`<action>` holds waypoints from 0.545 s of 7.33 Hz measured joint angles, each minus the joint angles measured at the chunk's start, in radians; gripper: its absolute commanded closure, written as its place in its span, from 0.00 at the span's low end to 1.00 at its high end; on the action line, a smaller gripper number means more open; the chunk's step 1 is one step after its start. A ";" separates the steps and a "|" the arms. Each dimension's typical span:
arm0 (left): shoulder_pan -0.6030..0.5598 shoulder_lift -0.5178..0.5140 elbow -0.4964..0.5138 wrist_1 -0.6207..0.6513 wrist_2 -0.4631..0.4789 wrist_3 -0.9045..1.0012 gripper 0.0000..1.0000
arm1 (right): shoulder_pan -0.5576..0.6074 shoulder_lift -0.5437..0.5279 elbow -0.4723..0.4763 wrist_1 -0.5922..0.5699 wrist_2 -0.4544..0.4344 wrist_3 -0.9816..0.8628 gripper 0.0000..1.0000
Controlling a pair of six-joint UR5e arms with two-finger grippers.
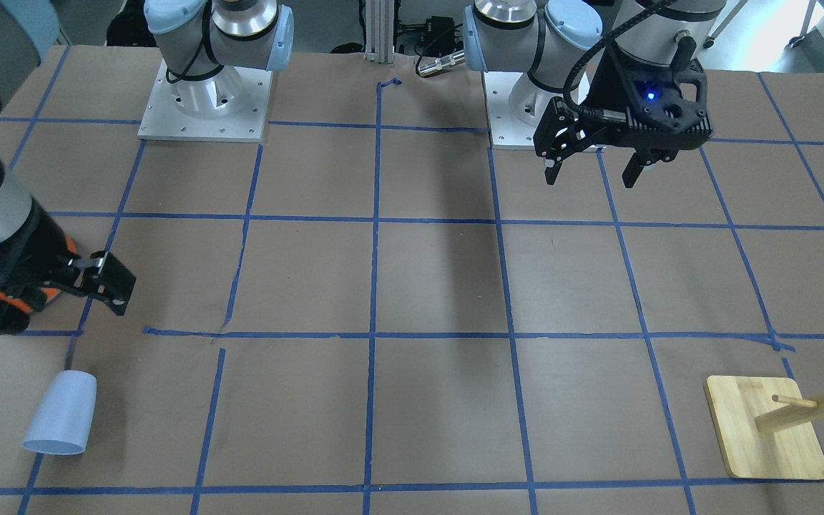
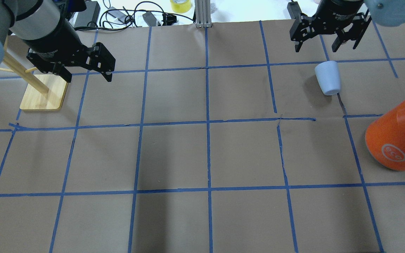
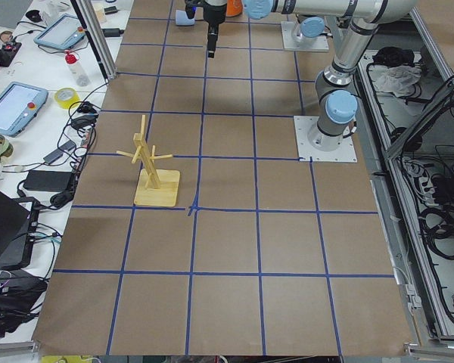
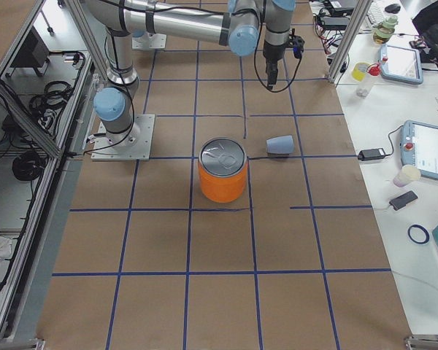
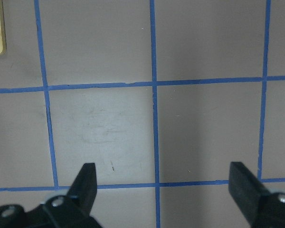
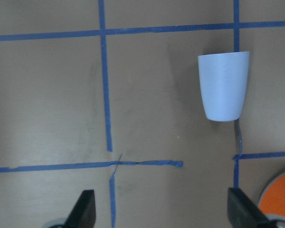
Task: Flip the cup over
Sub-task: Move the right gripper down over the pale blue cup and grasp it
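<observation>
The pale lavender-blue cup [image 2: 327, 78] lies on its side on the brown paper, wide rim pointing away from the robot. It also shows in the front view [image 1: 61, 413], the right side view [image 4: 279, 145] and the right wrist view [image 6: 223, 85]. My right gripper [image 2: 329, 38] is open and empty, held above the table near the cup without touching it; the cup sits below its fingers [image 6: 85, 209]. My left gripper [image 2: 88, 78] is open and empty above bare paper, far from the cup, and shows in the front view [image 1: 589, 180].
A big orange can [image 2: 396, 137] with a silver top stands near the cup, on the robot's side of it. A wooden peg stand [image 2: 44, 93] stands beside the left gripper. Blue tape lines grid the paper.
</observation>
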 measured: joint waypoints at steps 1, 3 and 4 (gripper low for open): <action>0.000 0.002 0.000 0.000 0.007 -0.001 0.00 | -0.046 0.062 0.002 -0.067 -0.008 -0.075 0.03; 0.000 0.005 -0.001 0.001 0.011 -0.002 0.00 | -0.123 0.189 0.012 -0.228 -0.011 -0.225 0.03; 0.000 0.005 -0.001 0.002 0.011 -0.002 0.00 | -0.143 0.240 0.013 -0.280 -0.006 -0.255 0.03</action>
